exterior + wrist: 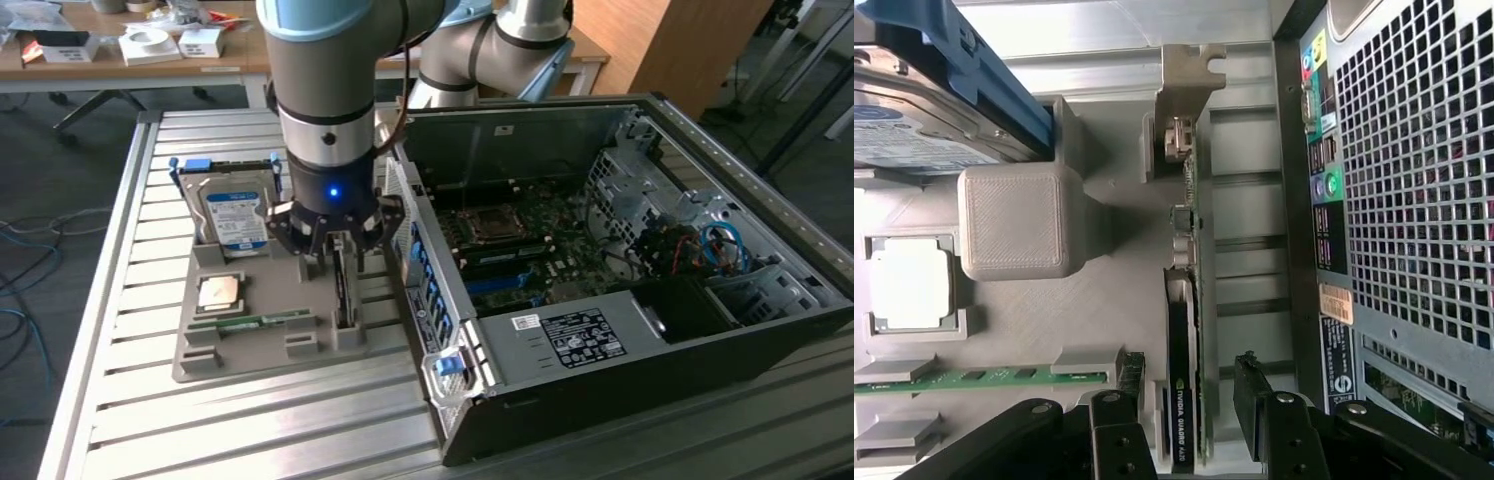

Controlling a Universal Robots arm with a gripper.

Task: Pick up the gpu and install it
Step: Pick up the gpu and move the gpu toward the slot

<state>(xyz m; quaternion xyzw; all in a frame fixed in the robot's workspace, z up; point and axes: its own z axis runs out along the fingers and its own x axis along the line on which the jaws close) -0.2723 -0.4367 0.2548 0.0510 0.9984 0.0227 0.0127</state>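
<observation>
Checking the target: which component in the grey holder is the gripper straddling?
The gpu, the dark card standing on edge; hard drive, processor and memory stick sit aside.

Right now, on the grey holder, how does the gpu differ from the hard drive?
The gpu is a thin dark card with a pale metal bracket at one end; the hard drive is a thicker silver block with a blue label. The open gripper straddles the gpu, a finger on either side; the hard drive stands apart, toward the exterior view's left. Both stand on edge in the grey holder.
</observation>
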